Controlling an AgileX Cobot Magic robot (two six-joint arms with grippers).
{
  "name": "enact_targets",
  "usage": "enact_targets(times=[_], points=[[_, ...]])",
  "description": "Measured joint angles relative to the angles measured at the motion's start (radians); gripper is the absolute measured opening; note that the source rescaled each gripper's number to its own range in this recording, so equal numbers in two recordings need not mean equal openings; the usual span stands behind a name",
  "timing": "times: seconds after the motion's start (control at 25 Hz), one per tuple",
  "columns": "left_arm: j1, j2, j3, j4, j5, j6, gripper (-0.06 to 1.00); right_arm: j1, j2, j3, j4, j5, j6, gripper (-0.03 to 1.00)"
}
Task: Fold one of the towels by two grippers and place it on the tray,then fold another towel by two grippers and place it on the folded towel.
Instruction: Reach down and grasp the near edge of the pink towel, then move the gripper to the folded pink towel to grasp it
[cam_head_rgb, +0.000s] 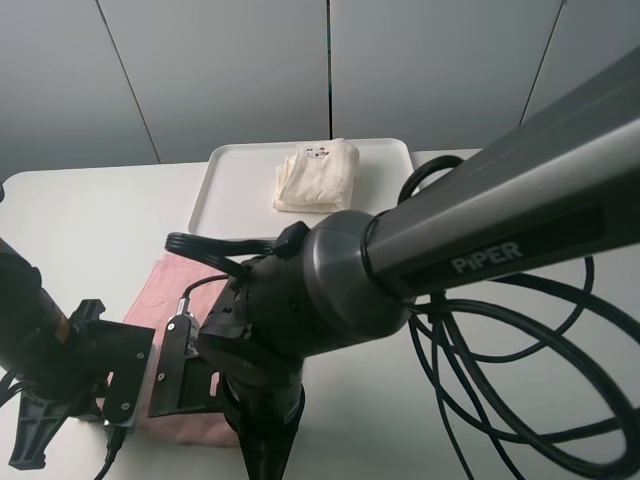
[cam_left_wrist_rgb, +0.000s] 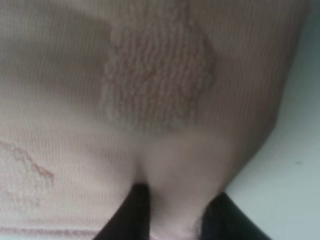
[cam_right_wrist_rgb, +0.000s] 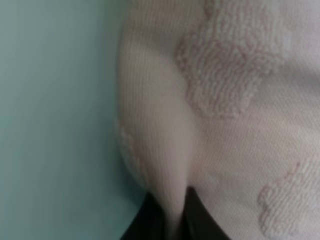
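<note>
The right arm (cam_head_rgb: 420, 250) hides most of the pink towel (cam_head_rgb: 165, 290); close views of it blur, cutting off the pinching fingers (cam_left_wrist_rgb: 131, 215).

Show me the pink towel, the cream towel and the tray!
pink towel (cam_head_rgb: 165, 290), high view, bare far part.
cream towel (cam_head_rgb: 315, 178), high view, middle of the folded bundle.
tray (cam_head_rgb: 235, 190), high view, bare floor beside the cream towel.

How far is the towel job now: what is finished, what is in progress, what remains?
Done: cream towel lies folded on the tray. In hand: left gripper and right gripper each pinch the pink towel. Remaining: fold it, set it on the cream towel.
</note>
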Motion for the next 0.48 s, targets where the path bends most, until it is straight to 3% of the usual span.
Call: enact_targets(times=[0.12, 0.48], points=[[0.0, 0.0, 0.0, 0.014, -0.004, -0.023, 0.03, 0.0, 0.0, 0.0, 0.0, 0.0, 0.002, 0.01], [0.0, 0.0, 0.0, -0.013, -0.004, -0.061, 0.0, 0.0, -0.002, 0.0, 0.0, 0.0, 0.034, 0.01]])
